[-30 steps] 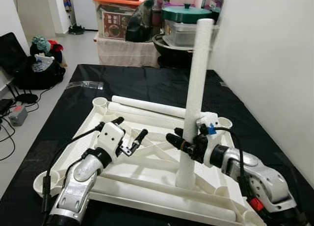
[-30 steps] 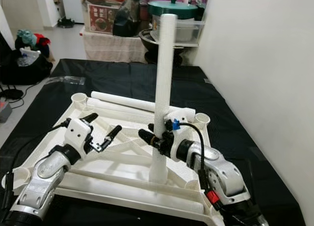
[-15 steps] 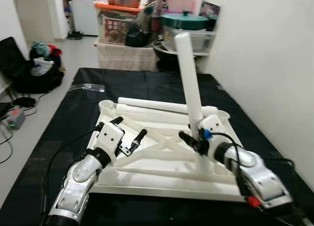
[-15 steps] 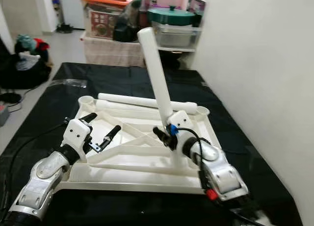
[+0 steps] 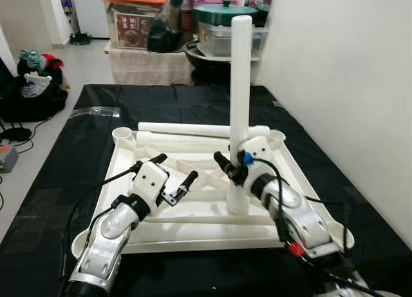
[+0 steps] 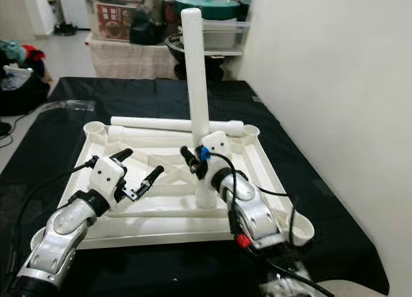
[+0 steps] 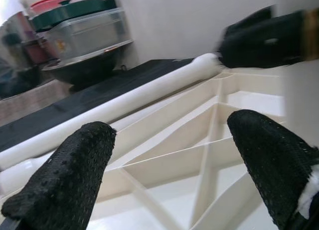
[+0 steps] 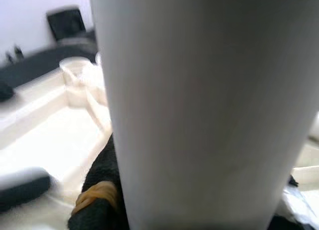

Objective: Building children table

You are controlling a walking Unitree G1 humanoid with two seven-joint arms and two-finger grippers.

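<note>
Table top: one white plastic ribbed table top [image 5: 193,210] is lying upside down on the black cloth [image 5: 96,149] covering a table, its braces and round corner sockets facing up.
Legs, counted: I am seeing four white plastic tube legs; one upright leg [image 5: 239,84] is standing on the underside of the table top, near its right side, and two loose white legs [image 5: 187,127] are lying side by side along the far edge and one along the near edge.
Right jaws: my right gripper [image 5: 229,170] is pressing its black fingers against the lower part of the upright leg, clamped on it.
Left jaws: my left gripper [image 5: 172,174] is hovering over the left half of the table top, its two black fingers [image 7: 65,175] standing wide apart and gripping nothing.
Left wrist view: it is showing the crossed ribs between my open fingers, one lying leg beyond them, and the right gripper's black tip at the edge.
Right wrist view: the upright leg [image 8: 199,105] is sitting close and blurred, with a black finger and a yellowish band beside its base.
Head views: they are taking in the white wall on the right and a green-lidded storage box [image 5: 222,28] among clutter beyond the cloth.
</note>
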